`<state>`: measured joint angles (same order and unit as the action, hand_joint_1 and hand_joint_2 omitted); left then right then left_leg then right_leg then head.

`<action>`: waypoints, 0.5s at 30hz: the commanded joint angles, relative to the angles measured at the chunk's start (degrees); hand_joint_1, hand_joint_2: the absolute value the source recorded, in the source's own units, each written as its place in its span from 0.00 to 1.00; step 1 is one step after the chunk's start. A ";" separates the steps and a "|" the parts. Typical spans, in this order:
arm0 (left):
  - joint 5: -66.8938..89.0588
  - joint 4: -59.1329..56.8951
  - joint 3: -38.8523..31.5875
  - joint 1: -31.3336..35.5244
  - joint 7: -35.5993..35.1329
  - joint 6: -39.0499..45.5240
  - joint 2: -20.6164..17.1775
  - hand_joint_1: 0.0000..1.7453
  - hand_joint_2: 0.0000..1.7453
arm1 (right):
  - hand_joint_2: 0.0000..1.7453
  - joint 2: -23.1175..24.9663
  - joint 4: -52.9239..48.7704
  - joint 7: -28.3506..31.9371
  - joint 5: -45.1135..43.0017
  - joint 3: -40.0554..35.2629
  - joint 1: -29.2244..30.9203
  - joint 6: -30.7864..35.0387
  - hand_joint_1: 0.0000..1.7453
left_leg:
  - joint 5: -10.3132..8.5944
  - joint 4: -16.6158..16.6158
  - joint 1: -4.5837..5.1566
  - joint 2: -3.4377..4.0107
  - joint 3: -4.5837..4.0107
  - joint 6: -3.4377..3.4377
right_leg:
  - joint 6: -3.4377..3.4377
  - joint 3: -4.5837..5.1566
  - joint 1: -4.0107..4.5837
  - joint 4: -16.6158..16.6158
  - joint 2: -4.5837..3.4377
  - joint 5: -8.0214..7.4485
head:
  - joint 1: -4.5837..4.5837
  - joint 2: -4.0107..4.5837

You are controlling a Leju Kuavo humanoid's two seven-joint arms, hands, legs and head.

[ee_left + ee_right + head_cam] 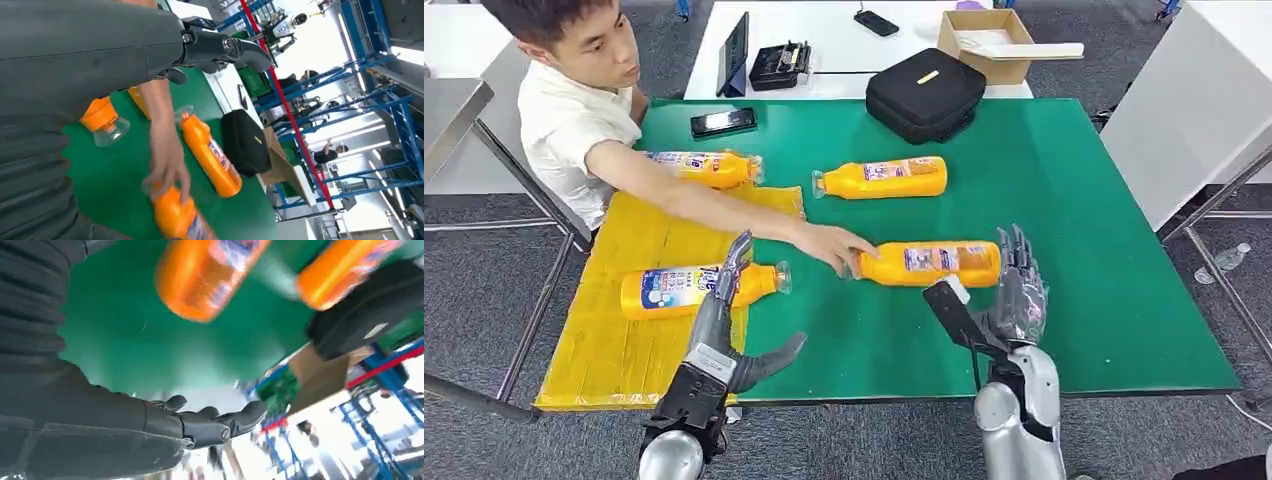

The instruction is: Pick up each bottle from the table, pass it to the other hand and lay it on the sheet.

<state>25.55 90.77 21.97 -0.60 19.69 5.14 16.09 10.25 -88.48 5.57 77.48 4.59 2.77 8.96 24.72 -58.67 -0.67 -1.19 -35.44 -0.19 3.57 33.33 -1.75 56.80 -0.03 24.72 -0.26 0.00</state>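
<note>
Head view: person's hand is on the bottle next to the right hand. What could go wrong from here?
1. The person's hand holds the cap end of the near bottle, right beside the open right hand; a grasp now could catch their fingers.
2. The person may be shifting that bottle, so a planned grasp could miss.
3. The left hand hangs over the bottle on the sheet; dropping lower could knock it off.

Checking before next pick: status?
Left hand open over yellow sheet. Right hand open beside nearest orange plastic bottle on green mat. Person's hand on its cap end, in the way.
</note>
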 commanded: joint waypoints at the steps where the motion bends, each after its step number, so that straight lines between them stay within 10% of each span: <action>1: -0.16 -2.94 -0.33 -0.21 -0.27 0.07 3.39 0.00 1.00 | 1.00 -7.22 13.07 -4.73 12.32 -5.08 5.62 2.50 0.00 | 0.05 0.02 -0.03 0.16 0.13 -0.04 | -0.09 -0.15 0.06 -0.10 -0.10 -0.02 | 0.02 0.00; 15: 1.65 -5.64 -0.38 1.16 -2.92 1.60 3.77 0.00 1.00 | 1.00 -7.69 22.62 -7.27 11.42 -4.18 10.44 -5.62 0.00 | 0.04 0.03 -0.05 0.17 0.20 -0.06 | -0.16 -0.22 0.09 -0.15 -0.07 -0.03 | 0.00 0.00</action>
<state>26.43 90.49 21.92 -0.50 18.27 6.30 16.17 4.74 -79.08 -0.70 89.83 0.59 7.39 7.80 24.72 -58.67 -0.67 -1.18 -35.44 -0.19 3.57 33.34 -1.75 56.80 -0.03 24.72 -0.26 0.00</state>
